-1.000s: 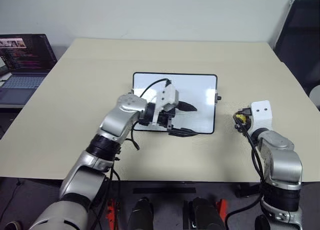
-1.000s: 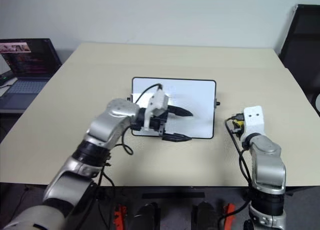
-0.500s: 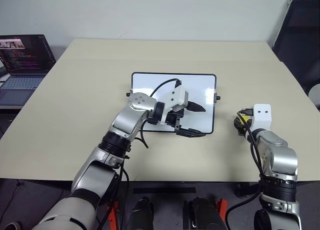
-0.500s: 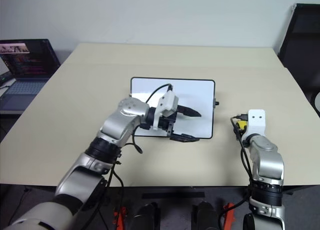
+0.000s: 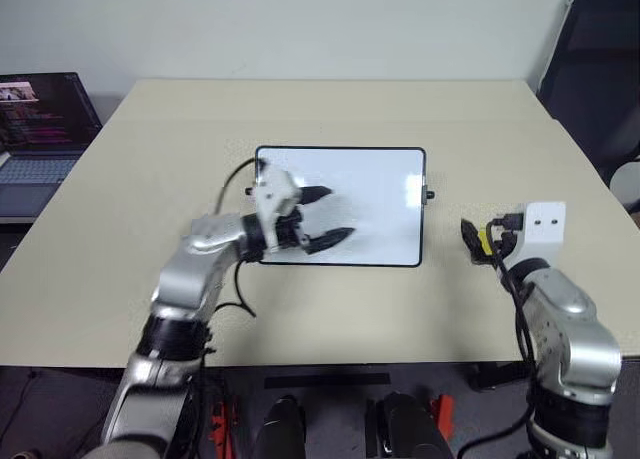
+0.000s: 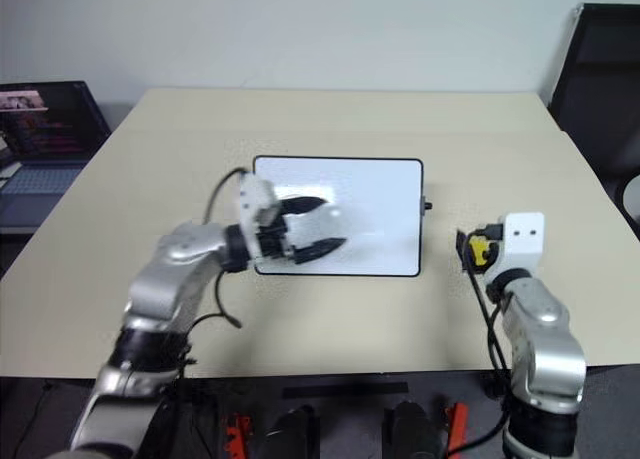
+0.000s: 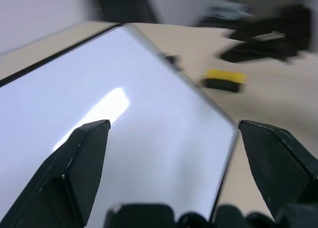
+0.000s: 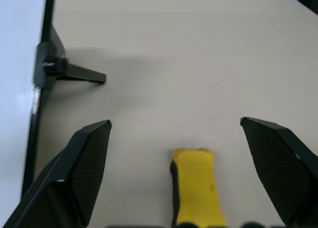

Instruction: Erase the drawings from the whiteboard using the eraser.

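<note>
The eraser (image 8: 194,189) lay on the tabletop (image 8: 198,64) between the right gripper's (image 8: 181,138) spread fingers (image 8: 82,173) (unheld); the left gripper's (image 5: 322,218) fingers gaped empty over the whiteboard (image 5: 370,194).

I am seeing bare table (image 5: 330,109) lying open beyond and to both sides of the whiteboard (image 5: 370,194). The eraser (image 8: 195,188) is lying between my right gripper's (image 8: 184,153) spread fingers; the left gripper (image 5: 322,217) is hovering over the board's left part.
</note>
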`<control>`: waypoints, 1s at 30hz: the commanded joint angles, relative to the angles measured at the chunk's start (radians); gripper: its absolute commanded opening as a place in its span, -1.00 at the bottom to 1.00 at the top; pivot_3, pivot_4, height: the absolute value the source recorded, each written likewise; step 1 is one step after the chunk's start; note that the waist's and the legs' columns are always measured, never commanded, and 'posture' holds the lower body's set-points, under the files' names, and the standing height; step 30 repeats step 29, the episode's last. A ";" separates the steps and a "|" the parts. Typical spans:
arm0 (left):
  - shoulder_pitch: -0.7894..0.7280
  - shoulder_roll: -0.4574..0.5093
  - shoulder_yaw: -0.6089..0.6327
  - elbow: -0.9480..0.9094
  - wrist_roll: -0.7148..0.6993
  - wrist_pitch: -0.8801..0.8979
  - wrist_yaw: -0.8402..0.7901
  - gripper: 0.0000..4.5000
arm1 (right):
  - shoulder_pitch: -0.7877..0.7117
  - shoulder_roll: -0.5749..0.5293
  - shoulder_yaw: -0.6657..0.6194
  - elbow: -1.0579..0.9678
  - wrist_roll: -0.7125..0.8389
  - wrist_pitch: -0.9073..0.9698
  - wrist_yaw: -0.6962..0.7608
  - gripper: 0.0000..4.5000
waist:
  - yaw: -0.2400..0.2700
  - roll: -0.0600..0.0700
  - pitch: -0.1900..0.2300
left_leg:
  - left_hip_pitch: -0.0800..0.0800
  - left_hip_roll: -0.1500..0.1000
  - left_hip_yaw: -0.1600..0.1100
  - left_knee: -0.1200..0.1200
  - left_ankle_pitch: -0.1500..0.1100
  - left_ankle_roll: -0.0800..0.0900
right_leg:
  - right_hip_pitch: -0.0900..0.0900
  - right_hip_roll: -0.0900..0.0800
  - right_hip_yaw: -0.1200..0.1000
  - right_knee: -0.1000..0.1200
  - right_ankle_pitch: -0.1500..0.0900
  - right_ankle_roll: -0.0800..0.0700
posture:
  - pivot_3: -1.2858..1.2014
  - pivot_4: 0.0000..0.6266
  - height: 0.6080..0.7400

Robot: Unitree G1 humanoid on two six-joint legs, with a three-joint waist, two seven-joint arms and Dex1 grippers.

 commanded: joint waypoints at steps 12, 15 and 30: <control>0.496 -0.199 0.223 -0.304 0.116 -0.085 0.552 1.00 | 0.245 0.051 -0.018 0.166 0.077 -0.501 0.001 0.99 | 0.028 -0.002 -0.001 | 0.010 0.000 0.001 0.003 -0.002 -0.004 | 0.016 -0.002 0.000 -0.010 -0.002 -0.006 | 0.03 -0.52 1.00; 0.519 -0.212 0.228 -0.319 0.147 -0.109 0.611 1.00 | 0.227 0.034 -0.018 0.217 0.089 -0.505 0.014 0.99 | 0.028 -0.002 -0.002 | 0.009 0.000 0.001 0.003 0.000 -0.001 | 0.017 -0.002 0.000 -0.015 0.000 -0.005 | 0.03 -0.52 1.00; 0.573 -0.273 0.107 -0.349 0.229 -0.120 0.717 1.00 | 0.224 -0.077 -0.059 0.183 0.134 -0.440 0.036 0.99 | 0.030 -0.001 -0.002 | 0.006 -0.001 0.002 0.000 -0.001 -0.002 | 0.016 -0.001 0.001 -0.018 -0.001 -0.003 | 0.03 -0.52 1.00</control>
